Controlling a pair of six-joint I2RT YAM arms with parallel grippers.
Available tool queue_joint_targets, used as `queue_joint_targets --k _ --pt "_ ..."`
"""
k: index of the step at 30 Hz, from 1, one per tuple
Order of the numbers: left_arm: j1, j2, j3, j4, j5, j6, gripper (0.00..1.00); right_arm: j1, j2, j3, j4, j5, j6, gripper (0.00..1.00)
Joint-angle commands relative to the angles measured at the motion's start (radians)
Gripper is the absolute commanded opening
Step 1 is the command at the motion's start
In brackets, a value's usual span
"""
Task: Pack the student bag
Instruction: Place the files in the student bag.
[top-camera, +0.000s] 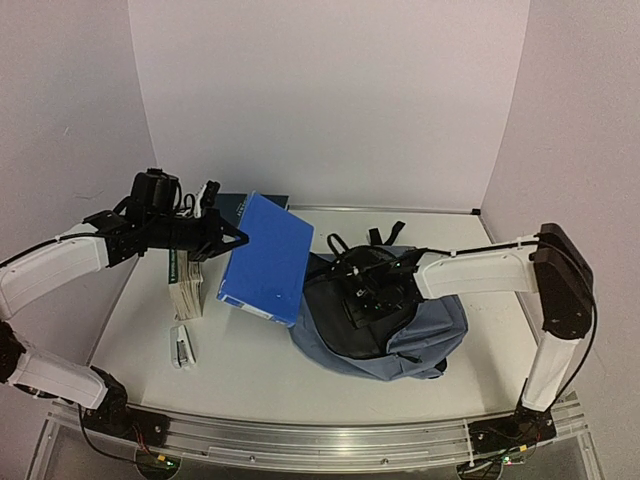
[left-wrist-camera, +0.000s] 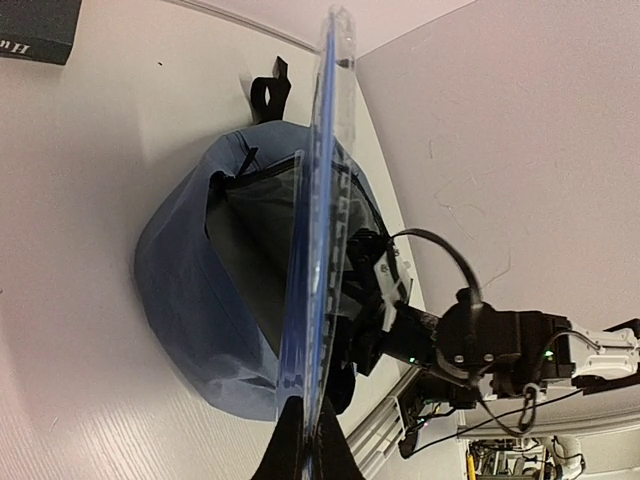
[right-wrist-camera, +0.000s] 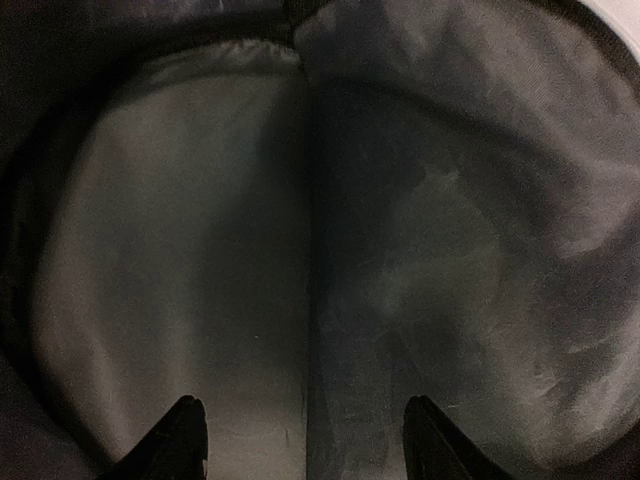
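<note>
The left pincer (top-camera: 226, 240) is shut tight on one edge of a blue book (top-camera: 268, 260). The student bag (top-camera: 430, 330) lies on the surface (top-camera: 240, 365), at 4 o'clock from that pincer. The book's long side runs about 12 to 6 o'clock, just beside the bag's open mouth. The right pincer (top-camera: 365, 290) is inside the mouth, fingers wide apart, holding nothing.

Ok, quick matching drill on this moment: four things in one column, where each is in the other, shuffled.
1 blue folder
2 right gripper
3 backpack
4 stack of books

A lying open on the table
B gripped by the left gripper
C fingers apart inside the backpack
D on the table's left side

Pairs: 1-B, 2-C, 3-A, 4-D
</note>
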Motion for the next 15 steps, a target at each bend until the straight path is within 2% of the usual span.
queue_joint_targets --k 1,4,6,8,11,15 --pt "0.005 -0.048 -0.002 0.066 -0.002 -0.030 0.00 0.001 0.088 0.047 -0.049 0.150 0.011 0.72" --pt "0.006 -0.059 -0.009 0.067 0.000 -0.038 0.00 0.002 0.147 0.058 -0.066 0.221 0.038 0.72" --pt "0.005 -0.068 -0.014 0.072 -0.002 -0.043 0.00 0.001 0.183 0.067 -0.073 0.255 0.053 0.66" --pt "0.007 -0.074 -0.018 0.074 -0.006 -0.048 0.00 0.002 0.207 0.075 -0.074 0.274 0.069 0.52" --pt "0.007 -0.075 -0.023 0.083 -0.005 -0.062 0.00 0.002 0.212 0.082 -0.074 0.268 0.093 0.25" --pt "0.007 -0.052 -0.035 0.116 0.024 -0.127 0.00 0.001 0.131 0.081 -0.073 0.230 0.138 0.06"
